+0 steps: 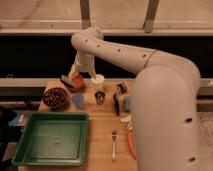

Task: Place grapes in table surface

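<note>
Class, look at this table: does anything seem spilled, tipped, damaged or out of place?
Nothing stands out. The grapes sit inside the bowl, the green tray lies flat and the gripper hangs by an orange object at the table surface's far edge.

We look across a wooden butcher-block table surface (pixel 102 135) set against a low, pale ledge (pixel 25 85) that runs the width of the room. Behind it we see a dark band (pixel 40 55), wall or glass we cannot tell, capped by a light horizontal rail (pixel 40 31). Above the rail, two metal window posts (pixel 85 12) rise across a washed-out beige pane (pixel 120 12). A strip of speckled grey floor (pixel 206 135) shows at right. The light is warm and dim. The gripper (pixel 76 80) hangs at the table's far edge, left of centre.
</note>
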